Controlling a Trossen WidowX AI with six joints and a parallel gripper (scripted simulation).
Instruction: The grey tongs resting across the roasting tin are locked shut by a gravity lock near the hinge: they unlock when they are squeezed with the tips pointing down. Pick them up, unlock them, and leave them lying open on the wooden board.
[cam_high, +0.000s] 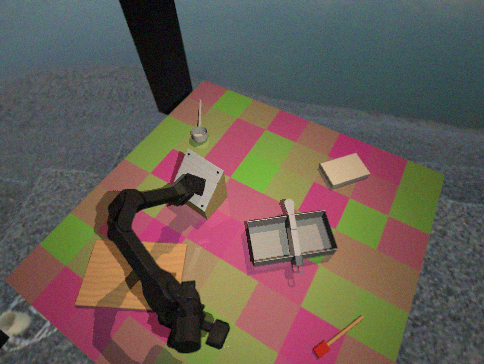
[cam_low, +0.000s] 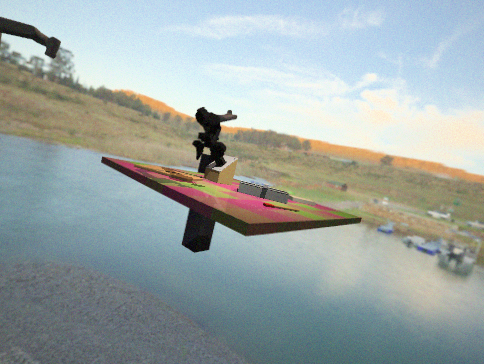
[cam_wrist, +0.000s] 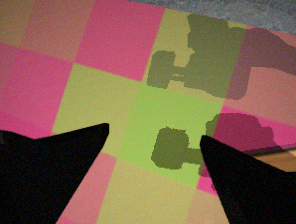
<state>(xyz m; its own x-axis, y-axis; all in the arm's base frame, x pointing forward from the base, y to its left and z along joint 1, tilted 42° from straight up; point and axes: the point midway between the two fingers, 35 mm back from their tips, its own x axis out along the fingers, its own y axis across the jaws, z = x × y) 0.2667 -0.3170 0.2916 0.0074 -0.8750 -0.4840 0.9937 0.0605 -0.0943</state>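
The grey tongs (cam_high: 294, 231) lie shut across the grey roasting tin (cam_high: 251, 240) (cam_low: 262, 190), right of the table's middle. Their hanging loop points to the near edge. The wooden board (cam_high: 167, 262) (cam_low: 175, 173) lies flat at the near left, partly under the arm. My gripper (cam_high: 196, 186) (cam_wrist: 154, 134) is open and empty. It hangs high above the table, well to the left of the tin and in front of a box in the top view. The wrist view shows only checkered table, shadows and a sliver of the board (cam_wrist: 280, 159).
A tan box with a grey top (cam_high: 196, 165) (cam_low: 222, 170) stands under the arm's base. A small cup with a stick (cam_high: 199, 134) is at the back, a beige block (cam_high: 345, 170) at the far right, a red spatula (cam_high: 337, 337) at the near right. A black pillar (cam_high: 157, 50) rises behind.
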